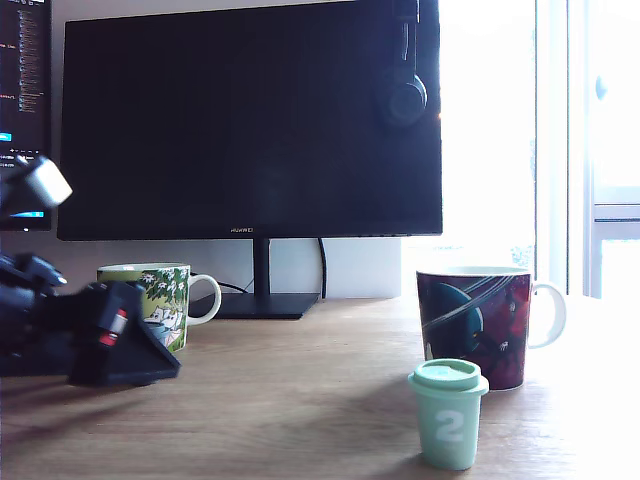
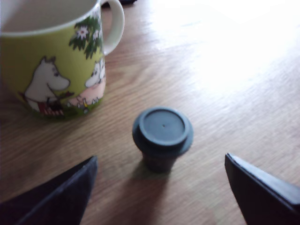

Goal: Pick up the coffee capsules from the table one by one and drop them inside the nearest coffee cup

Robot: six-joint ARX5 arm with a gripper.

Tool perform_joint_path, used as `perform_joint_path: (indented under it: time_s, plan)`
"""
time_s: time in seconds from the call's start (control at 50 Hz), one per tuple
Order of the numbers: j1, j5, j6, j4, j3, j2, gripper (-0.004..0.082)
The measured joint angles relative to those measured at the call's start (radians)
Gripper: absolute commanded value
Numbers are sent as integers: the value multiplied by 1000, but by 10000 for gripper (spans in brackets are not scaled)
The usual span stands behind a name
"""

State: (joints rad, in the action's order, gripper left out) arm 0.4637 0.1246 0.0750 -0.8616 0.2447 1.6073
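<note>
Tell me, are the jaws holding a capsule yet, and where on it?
Nothing is held. The gripper is open, its jaws standing apart on either side of the dark grey capsule, which stands on the table untouched.

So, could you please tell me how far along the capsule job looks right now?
Nothing visibly done yet. In hand: the open gripper straddles the dark grey capsule beside the green cartoon mug. Left: the mint green capsule marked 2 stands by the dark red mug.
</note>
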Motion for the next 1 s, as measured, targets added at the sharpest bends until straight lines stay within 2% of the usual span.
perform_joint_path:
  time_s: [0.16,0.24,0.32,0.46,0.54,0.8,1.0]
  plan:
    - [-1,9,1,-24,15,23,771]
    - [-1,13,1,-22,15,24,706]
    - [-1,13,1,-22,15,24,582]
    - [-1,13,1,-22,15,24,232]
    - [-1,13,0,-22,15,24,118]
    - [-1,13,-6,-22,15,24,110]
    - [-2,31,-26,-22,15,24,110]
